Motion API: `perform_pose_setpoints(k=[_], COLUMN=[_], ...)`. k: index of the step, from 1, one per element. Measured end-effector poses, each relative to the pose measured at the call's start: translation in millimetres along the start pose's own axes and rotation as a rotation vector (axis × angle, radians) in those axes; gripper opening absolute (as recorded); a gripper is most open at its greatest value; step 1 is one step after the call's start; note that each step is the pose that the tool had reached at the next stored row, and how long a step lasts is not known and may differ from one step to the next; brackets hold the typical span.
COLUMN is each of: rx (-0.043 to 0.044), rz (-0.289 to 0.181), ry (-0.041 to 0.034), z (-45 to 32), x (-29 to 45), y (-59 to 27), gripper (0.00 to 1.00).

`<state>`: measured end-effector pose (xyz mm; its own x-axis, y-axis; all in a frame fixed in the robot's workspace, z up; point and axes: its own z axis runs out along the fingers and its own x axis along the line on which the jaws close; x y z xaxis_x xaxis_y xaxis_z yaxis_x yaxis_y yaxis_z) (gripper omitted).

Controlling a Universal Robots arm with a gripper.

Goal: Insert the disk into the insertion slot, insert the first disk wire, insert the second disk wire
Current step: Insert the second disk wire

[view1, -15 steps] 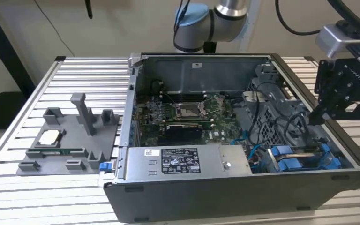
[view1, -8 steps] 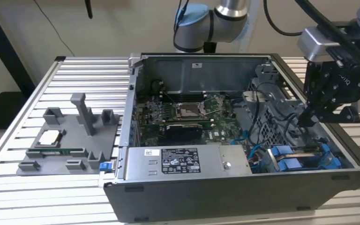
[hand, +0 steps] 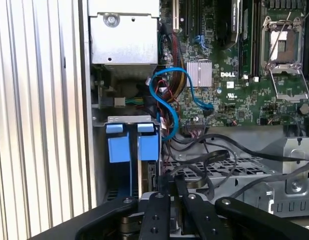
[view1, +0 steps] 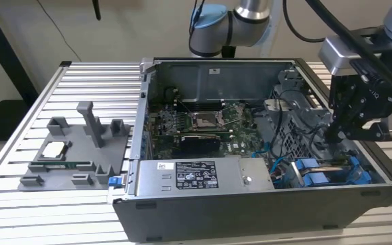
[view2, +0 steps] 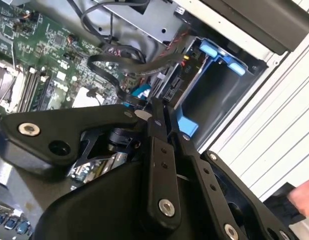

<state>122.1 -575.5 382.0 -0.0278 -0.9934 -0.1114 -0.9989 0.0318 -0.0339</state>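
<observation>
At lower right of the exterior view, the disk point(view1: 318, 173) stands on edge inside the insertion slot point(hand: 130, 119) of the computer case point(view1: 250, 214); step one appears complete. Its long axis runs left to right along the case's near wall, tabbed end apparently toward the power-supply box point(view1: 196, 176). The claw point(view2: 157, 109) hovers at the cage, fingers point(view2: 159, 150) drawn nearly together; whether they pinch a wire cannot be determined. Neither disk wire can be confirmed seated.

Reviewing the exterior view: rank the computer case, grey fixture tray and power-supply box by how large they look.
1. computer case
2. grey fixture tray
3. power-supply box, somewhat smaller than the tray; both sit at a similar depth.
</observation>
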Motion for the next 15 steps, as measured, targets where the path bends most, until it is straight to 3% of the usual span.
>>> perform_pose_setpoints(k=[3,12,15], rx=[0.0118,0.0718,0.0985], rz=[-0.005,-0.028,-0.037], ry=[-0.0009,-0.0035,-0.0044], z=[0.4,6.2,8.1], x=[6.6,9.5,9.7], y=[1.6,11.4,12.4], gripper=[0.16,0.16,0.16])
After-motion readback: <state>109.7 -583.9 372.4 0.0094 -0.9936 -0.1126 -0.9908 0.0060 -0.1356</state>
